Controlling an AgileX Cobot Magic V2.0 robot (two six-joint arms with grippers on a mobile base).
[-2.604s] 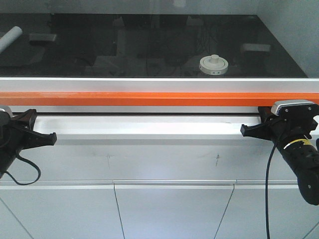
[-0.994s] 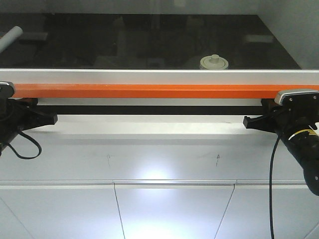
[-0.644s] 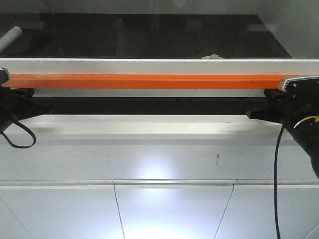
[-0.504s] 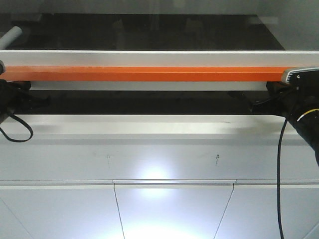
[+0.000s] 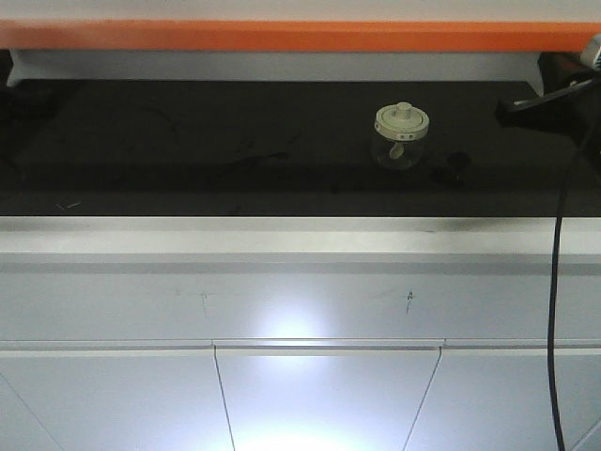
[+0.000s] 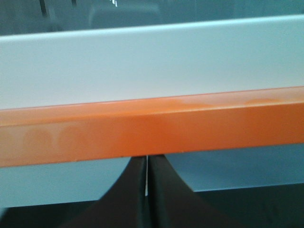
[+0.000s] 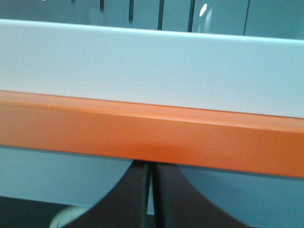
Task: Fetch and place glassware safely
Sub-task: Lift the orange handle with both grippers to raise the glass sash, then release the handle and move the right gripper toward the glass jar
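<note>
Lifted higher, the orange sash (image 5: pixel 282 36) is exposing the jar (image 5: pixel 402 139) right of the surface's (image 5: pixel 188 141) centre; wrist views are showing left gripper (image 6: pixel 146 164) and right gripper (image 7: pixel 151 168) pinched closed beneath it.

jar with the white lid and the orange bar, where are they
jar (image 5: pixel 401 143): front view, top of the glass body
orange bar (image 5: pixel 300 36): front view, middle of its front face

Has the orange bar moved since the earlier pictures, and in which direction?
Yes. The orange bar has gone up, from just above the fixed white ledge to the picture's top edge.
</note>
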